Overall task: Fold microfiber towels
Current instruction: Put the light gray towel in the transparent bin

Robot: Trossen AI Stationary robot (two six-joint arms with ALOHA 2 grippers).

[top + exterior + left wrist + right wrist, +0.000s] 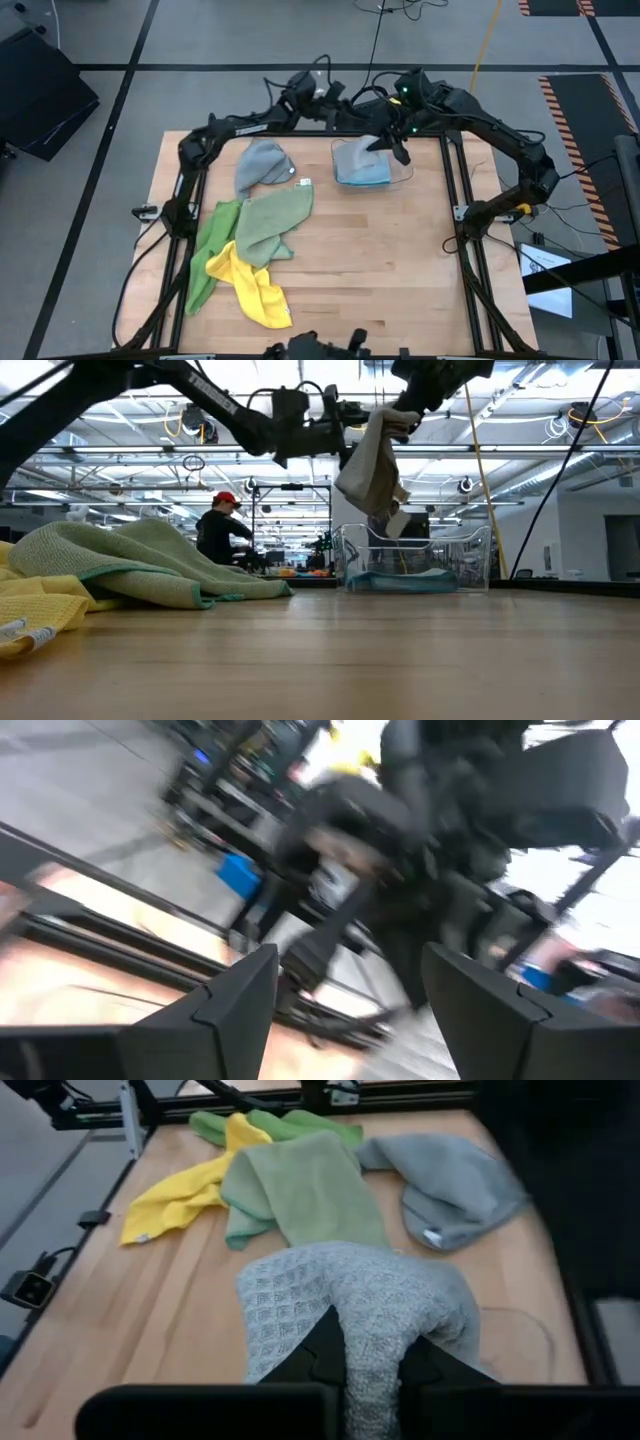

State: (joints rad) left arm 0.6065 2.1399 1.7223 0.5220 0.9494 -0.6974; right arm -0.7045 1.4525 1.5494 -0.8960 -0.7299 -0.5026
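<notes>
At upper centre of the high view, the right gripper (pixel 385 140) is clamped on a folded grey waffle-weave microfiber towel (pixel 360 1315) above the clear plastic bin (pixel 405 176). The left gripper (pixel 350 1005), upper left beside it, gapes empty. Other towels (pixel 262 225) lie lower left.

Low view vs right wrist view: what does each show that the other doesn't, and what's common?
Only the low view: most of the clear bin under the hanging towel, a person in the room behind.
Only the right wrist view: the bright green towel and the grey towel lying on the table.
Both: the grey towel held by the right gripper, the sage green towel, the yellow towel.
</notes>
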